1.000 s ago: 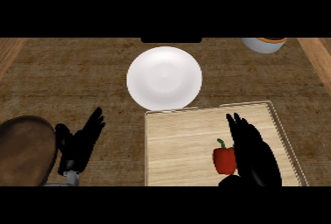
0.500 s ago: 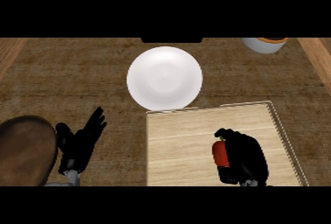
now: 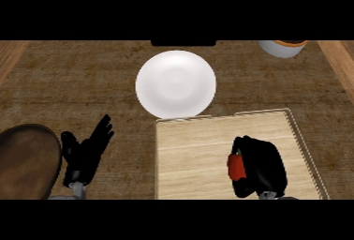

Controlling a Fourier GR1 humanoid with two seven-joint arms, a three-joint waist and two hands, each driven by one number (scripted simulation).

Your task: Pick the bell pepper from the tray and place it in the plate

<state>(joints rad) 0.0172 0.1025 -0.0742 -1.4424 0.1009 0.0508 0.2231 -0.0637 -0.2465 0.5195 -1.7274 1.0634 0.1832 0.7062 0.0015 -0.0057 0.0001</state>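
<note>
Already the curled black fingers [image 3: 243, 146] of the right hand [image 3: 259, 166] were wrapped round the small red bell pepper [image 3: 236, 167], so that only a strip of red showed at the hand's left side. Whether the pepper had left the surface could not be told; it lay within the pale wooden rectangular tray [image 3: 194, 159], toward its right half, under the hand. So the grasp looked made, and what remained, by my reckoning, was the lift, the carry forward and to the left, and the release.

Just beyond the tray's far edge stood the round white plate [image 3: 175, 83], bare, its near rim touching or nearly touching the tray. The left hand [image 3: 86, 152] rested open at the lower left, fingers straight and slightly spread, beside a round brown object [image 3: 24, 161] at the view's edge. A white pot with an orange-brown rim [image 3: 283, 47] sat far off at the upper right. No brand, label or writing could be read anywhere.
</note>
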